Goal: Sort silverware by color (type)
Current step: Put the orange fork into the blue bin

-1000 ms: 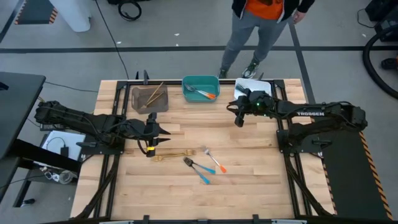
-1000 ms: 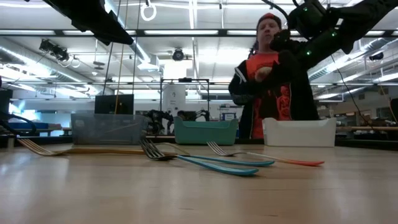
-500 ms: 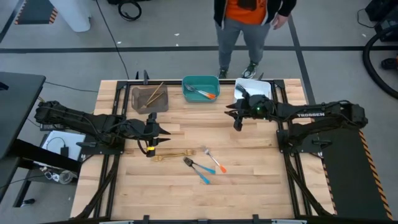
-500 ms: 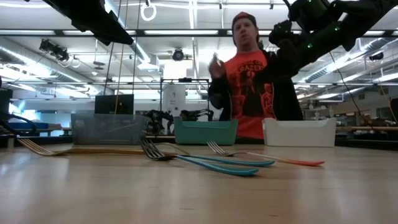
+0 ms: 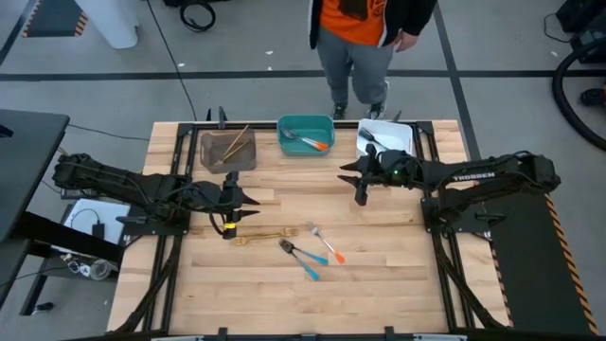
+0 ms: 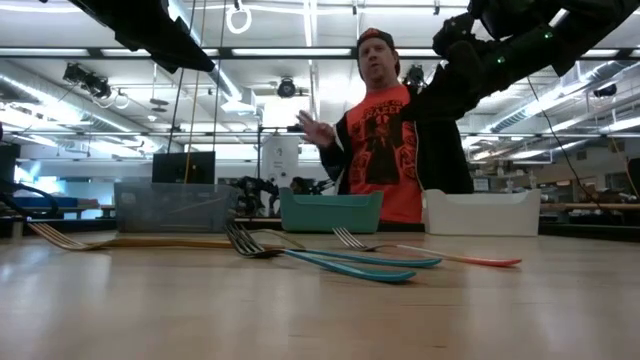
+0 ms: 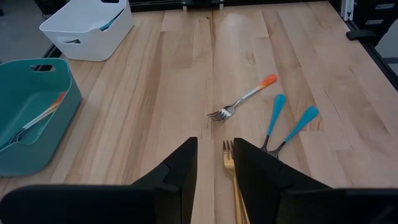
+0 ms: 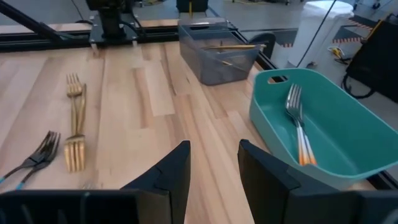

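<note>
1. Your loose silverware lies mid-table: two gold forks point(image 5: 262, 236) side by side, two blue-handled forks point(image 5: 301, 260) crossing at their tines, and an orange-handled fork point(image 5: 325, 244) at about 2 o'clock from the blue pair, well apart from the bins.
2. The grey bin point(image 5: 227, 150) at the table's 11 o'clock holds gold pieces; the teal bin point(image 5: 305, 134) at 12 o'clock holds orange-handled forks point(image 8: 298, 127); the white bin point(image 5: 386, 139) at 1 o'clock holds a dark piece.
3. Your left gripper point(image 7: 214, 163) hovers high above the table near the gold forks with fingers parted, gripping nothing. Your right gripper point(image 8: 214, 163) hangs raised near the teal bin, fingers spread and empty.
4. The low view shows you a person point(image 6: 385, 140) standing behind the bins, one hand raised.
</note>
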{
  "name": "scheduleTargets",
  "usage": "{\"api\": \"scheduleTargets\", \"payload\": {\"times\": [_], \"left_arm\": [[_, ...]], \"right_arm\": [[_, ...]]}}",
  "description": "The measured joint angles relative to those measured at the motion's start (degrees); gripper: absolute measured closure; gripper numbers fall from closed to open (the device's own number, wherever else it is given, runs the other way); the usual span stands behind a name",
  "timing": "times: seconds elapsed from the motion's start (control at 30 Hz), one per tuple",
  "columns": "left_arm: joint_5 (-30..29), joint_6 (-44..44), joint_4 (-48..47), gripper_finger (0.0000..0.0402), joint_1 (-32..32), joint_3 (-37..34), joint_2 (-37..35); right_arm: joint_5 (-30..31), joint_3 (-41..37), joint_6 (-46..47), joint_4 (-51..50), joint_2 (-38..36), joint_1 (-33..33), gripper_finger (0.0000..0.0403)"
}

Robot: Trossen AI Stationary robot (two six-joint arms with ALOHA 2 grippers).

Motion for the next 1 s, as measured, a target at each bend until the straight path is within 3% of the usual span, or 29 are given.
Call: {"api": "scheduleTargets", "payload": {"times": [0.53, 1.0], "left_arm": [[-0.01, -0.07, 0.07, 0.029, 0.0, 0.0, 0.0], [0.01, -1.65, 0.15, 0.029, 0.0, 0.0, 0.0]], "right_arm": [[1.66, 0.0, 2.57, 5.35, 1.28, 5.99, 0.0263], [4.46, -0.01, 3.73, 20.8, 16.41, 11.47, 0.0263]]}}
